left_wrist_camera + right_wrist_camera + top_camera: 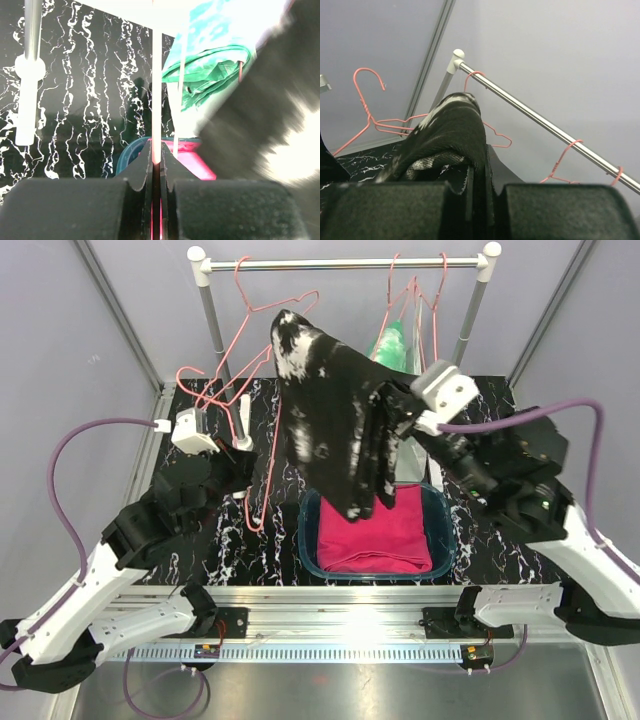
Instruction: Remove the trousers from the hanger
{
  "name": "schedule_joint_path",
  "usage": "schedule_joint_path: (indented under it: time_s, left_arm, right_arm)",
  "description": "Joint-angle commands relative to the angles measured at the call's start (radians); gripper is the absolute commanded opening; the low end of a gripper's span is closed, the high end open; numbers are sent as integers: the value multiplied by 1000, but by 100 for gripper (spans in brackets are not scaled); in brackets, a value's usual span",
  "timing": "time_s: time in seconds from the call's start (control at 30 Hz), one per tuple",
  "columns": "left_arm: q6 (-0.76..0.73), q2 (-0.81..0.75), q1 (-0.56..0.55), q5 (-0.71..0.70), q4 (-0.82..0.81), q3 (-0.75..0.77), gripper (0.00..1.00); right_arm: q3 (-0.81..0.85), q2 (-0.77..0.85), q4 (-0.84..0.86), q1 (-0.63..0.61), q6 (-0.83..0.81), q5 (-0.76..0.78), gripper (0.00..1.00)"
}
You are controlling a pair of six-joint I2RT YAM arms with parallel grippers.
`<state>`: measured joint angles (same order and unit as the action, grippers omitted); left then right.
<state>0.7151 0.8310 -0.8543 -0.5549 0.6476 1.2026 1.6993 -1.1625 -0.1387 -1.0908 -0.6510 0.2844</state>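
Observation:
The black trousers [325, 410] with white splashes hang from my right gripper, lifted above the bin. My right gripper [385, 412] is shut on their right edge; the right wrist view shows the black fabric [452, 135] pinched between the jaws of the right gripper [481, 172]. To the left, my left gripper [245, 455] is shut on a pink hanger's wire [156, 90], which runs up from its closed jaws [156, 152]. The magenta trousers [375, 535] lie folded in the teal bin [308, 540]. The green-and-white trousers [398, 348] hang on the rail.
A metal rail [340, 262] on two posts spans the back, with pink hangers [425, 300] on it. Another pink hanger [205, 380] is held up above the black marbled table [480, 540] at the left, in my left gripper.

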Motion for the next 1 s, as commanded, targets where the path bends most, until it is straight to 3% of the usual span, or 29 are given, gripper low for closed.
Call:
schedule_joint_path:
  time_s: [0.0,0.17,0.5,0.67,0.97]
  left_arm:
    - [-8,-15,-3,-34,-52,2,0]
    - [-23,-23,-3,-56,-46,11,0]
    - [-71,-46,-2,-100,-23,31,0]
    - [-91,-47,-2,-105,-25,37,0]
    - [-112,-33,-2,-88,-40,26,0]
  right_arm:
    - [89,52,4,3,14,-25,0]
    - [51,90,-103,3,-12,82,0]
    - [-262,343,-271,3,85,121,0]
    - [-334,392,-372,3,116,214,0]
    - [-529,529,-352,2,48,472,0]
